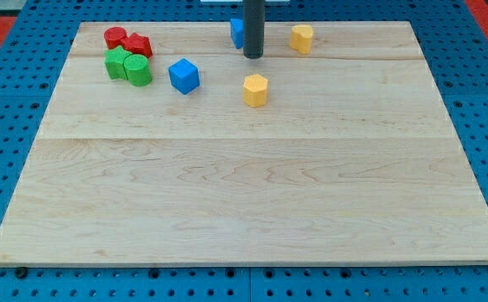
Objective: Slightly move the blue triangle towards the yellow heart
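The blue triangle lies near the view's top middle, mostly hidden behind my rod; only its left part shows. My tip rests on the board just right of and below it, touching or nearly so. The yellow heart lies to the view's right of the rod, a short gap away. A second yellow block, hexagon-like, sits below the tip.
A blue cube sits left of the yellow hexagon. At the top left are two red blocks and two green blocks, clustered together. The wooden board lies on a blue pegboard.
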Controlling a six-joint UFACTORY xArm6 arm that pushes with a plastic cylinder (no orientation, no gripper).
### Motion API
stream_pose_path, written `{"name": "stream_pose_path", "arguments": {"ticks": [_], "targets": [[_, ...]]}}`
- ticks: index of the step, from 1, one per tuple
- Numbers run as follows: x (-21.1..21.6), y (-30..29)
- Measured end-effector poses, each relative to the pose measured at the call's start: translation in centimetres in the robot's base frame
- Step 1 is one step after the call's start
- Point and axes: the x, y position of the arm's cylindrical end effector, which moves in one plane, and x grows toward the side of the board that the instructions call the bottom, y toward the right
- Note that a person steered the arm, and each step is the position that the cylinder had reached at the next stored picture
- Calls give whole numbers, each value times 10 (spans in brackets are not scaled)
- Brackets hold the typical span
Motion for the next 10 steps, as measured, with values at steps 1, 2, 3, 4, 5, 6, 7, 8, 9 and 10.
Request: {"name": "stream_pose_path", "arguments": {"ticks": [1, 2, 3, 4, 5, 6, 7, 8, 9, 10], "targets": [[14, -6], [-6, -86], [-67, -112], [-89, -90], [-71, -45], [-74, -43], [-74, -52], [-88, -53], [-88, -53], [-88, -53]]}}
